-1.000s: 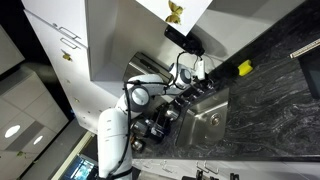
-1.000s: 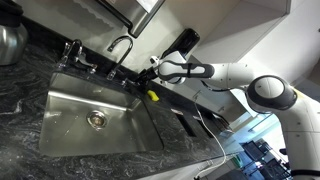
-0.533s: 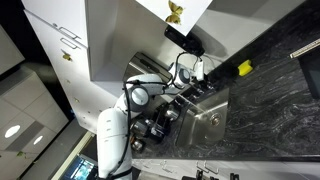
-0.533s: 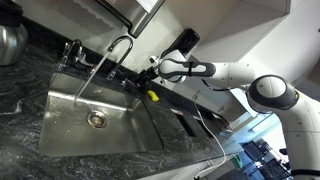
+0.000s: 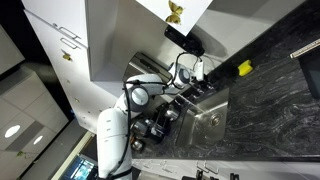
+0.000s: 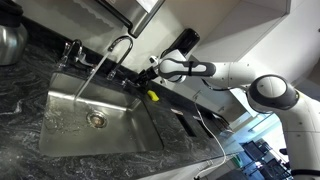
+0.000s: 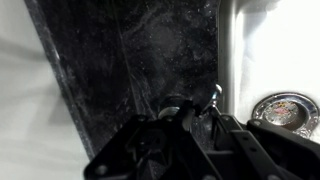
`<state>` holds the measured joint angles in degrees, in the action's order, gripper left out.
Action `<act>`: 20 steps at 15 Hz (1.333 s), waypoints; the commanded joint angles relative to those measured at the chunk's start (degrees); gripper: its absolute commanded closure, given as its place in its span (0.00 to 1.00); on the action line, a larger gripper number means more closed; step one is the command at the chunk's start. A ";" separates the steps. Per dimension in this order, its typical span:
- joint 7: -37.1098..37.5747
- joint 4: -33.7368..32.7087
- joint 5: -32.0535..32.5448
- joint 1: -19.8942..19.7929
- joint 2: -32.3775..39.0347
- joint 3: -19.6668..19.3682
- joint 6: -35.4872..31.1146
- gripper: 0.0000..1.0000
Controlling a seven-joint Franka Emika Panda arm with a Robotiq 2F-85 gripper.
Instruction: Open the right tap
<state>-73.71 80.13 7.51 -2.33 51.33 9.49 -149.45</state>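
Observation:
A curved faucet (image 6: 121, 42) stands behind a steel sink (image 6: 60, 125). Water (image 6: 92, 76) runs from its spout into the basin. My gripper (image 6: 148, 70) is at the right tap handle, at the end of the white arm reaching in from the right. In the wrist view my dark fingers (image 7: 186, 118) close round the handle's knob (image 7: 175, 103), with the sink drain (image 7: 285, 108) beyond. The gripper also shows in an exterior view (image 5: 186, 86) at the sink's back edge, partly hidden by the arm.
A yellow object (image 6: 152, 96) lies on the dark stone counter just in front of the gripper; it also shows in an exterior view (image 5: 244, 68). A metal kettle (image 6: 9, 36) stands far left. Other tap fittings (image 6: 72, 48) stand left of the faucet. Cabinets hang above.
One second ago no water ran. Half a second ago a stream had started from the spout, and it still runs now. The gripper has stayed at the handle.

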 commanded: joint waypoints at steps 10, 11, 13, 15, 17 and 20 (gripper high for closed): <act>2.19 1.31 -0.67 1.07 -0.72 0.71 1.07 0.96; 2.65 1.60 -0.46 1.29 -1.00 0.39 0.45 0.96; 3.67 1.86 -0.37 1.32 -1.38 0.36 0.23 0.58; 4.46 2.18 -0.34 1.47 -1.56 0.60 0.15 0.51; 5.70 3.06 -0.20 2.10 -2.15 0.72 -0.38 0.36; 9.30 4.99 0.80 3.69 -4.04 -0.70 -1.89 0.13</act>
<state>-68.18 80.78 7.64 0.44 51.26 10.04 -149.61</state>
